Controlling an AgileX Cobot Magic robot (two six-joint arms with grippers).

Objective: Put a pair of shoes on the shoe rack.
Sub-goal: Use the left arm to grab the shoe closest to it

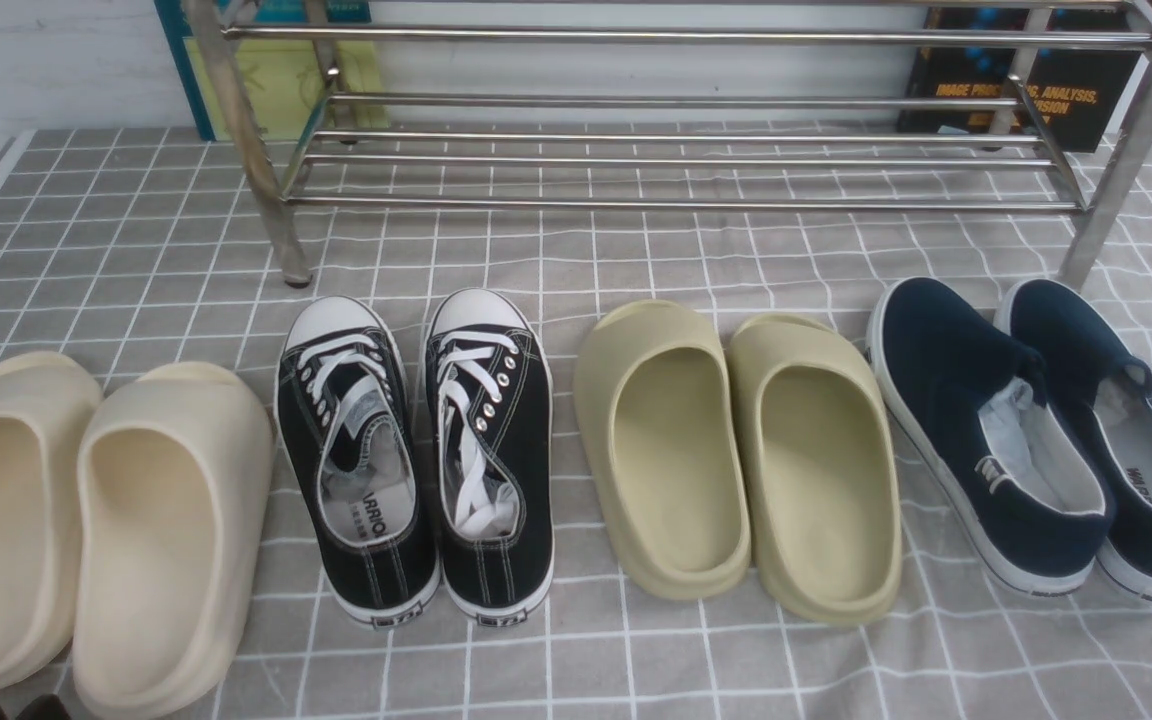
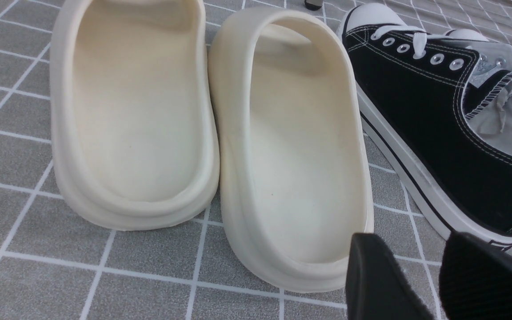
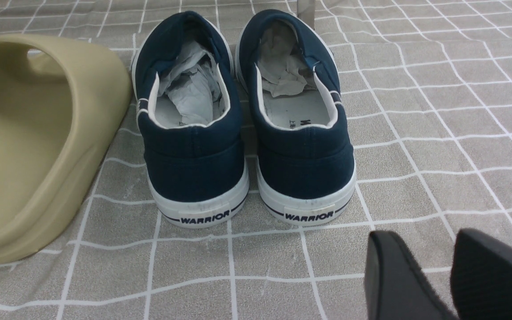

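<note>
The left gripper (image 2: 420, 260), slightly spread and empty, hangs at the heel end of the cream slides (image 1: 96, 520); the black sneakers (image 1: 496, 560) lie just to its right, nearer this arm, toes toward the shoe rack (image 1: 676, 160) beyond, loose laces tucked inside one; the right gripper (image 3: 429, 251), likewise spread, faces the paper-stuffed navy slip-ons (image 3: 247, 146).

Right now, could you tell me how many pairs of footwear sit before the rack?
4: cream slides far left, black sneakers next, olive slides right of centre, navy slip-ons far right; none looks hidden.
</note>
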